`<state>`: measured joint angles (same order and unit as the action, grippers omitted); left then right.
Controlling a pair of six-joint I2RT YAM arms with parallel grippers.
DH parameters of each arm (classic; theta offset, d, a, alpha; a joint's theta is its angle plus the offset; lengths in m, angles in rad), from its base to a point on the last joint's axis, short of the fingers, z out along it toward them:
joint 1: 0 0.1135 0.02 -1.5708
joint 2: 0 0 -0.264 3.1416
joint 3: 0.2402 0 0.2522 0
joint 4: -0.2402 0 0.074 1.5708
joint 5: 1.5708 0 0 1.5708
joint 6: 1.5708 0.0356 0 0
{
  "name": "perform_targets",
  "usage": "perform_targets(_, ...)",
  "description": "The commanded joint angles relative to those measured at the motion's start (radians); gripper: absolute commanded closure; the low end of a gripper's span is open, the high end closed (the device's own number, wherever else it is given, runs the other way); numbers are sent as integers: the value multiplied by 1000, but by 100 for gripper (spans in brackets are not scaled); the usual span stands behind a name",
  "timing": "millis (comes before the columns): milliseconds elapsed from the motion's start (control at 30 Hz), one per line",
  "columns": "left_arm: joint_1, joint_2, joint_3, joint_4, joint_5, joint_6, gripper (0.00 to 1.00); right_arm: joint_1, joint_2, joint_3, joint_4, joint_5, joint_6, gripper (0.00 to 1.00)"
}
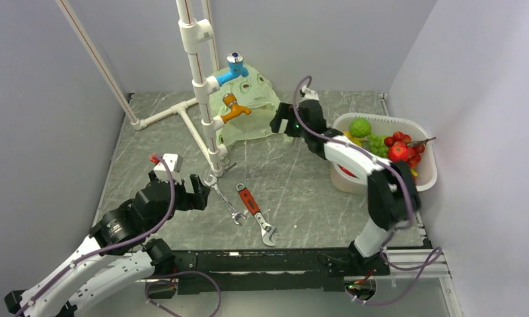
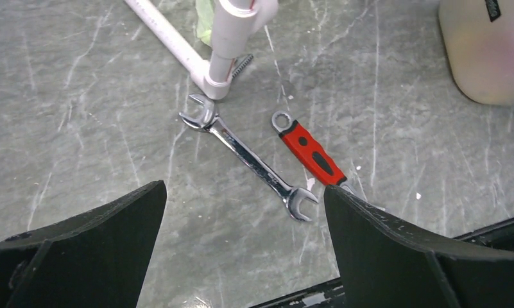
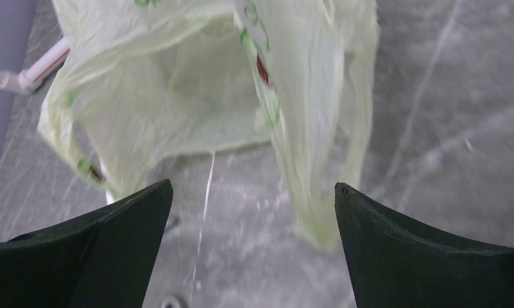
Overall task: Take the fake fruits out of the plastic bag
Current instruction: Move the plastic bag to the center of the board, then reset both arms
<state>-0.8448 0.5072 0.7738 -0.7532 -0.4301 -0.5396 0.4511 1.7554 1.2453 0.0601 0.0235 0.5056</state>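
Note:
The pale green plastic bag (image 1: 248,109) lies at the back of the table behind a white pipe stand. In the right wrist view its mouth (image 3: 190,83) gapes toward me and I see no fruit inside; a handle (image 3: 312,160) hangs down on the right. My right gripper (image 1: 278,123) is open and empty just right of the bag, its jaws (image 3: 253,186) spread wide in front of the mouth. The fake fruits (image 1: 390,144), green and red, lie in a white tub (image 1: 425,175) at the right. My left gripper (image 1: 201,191) is open and empty at the near left (image 2: 244,186).
A white pipe stand (image 1: 199,86) with a blue tap (image 1: 234,66) and an orange tap (image 1: 234,109) stands in front of the bag. A silver wrench (image 2: 248,157) and a red-handled wrench (image 2: 312,154) lie just beyond my left gripper. Grey walls enclose the table.

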Motion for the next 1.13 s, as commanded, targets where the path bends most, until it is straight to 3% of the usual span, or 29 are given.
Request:
perform_targets(0,2,-42,-23,52,-89,27,1,1,-273,-152,-68,63,-47,1)
perform_targets(333,1,-124,-67,331,-101,159,1,3,-835,-388,-287,126,-183,0)
perform_targets(500,1,-140,-67,421,-81,226,1,4,-1090,-414,-399,222,-232,0)
perform_targets(667,1,-141,-26,449,-109,314,1,4,-1208,-351,-518,334,-181,0)
perform_targets(900,0,-167,14,454,-98,322,1,5,-1332,-367,-471,257,-192,0)
perform_targets(1100,0,-199,-3,451,-119,336,1,4,-1358,-398,-472,376,-184,0)
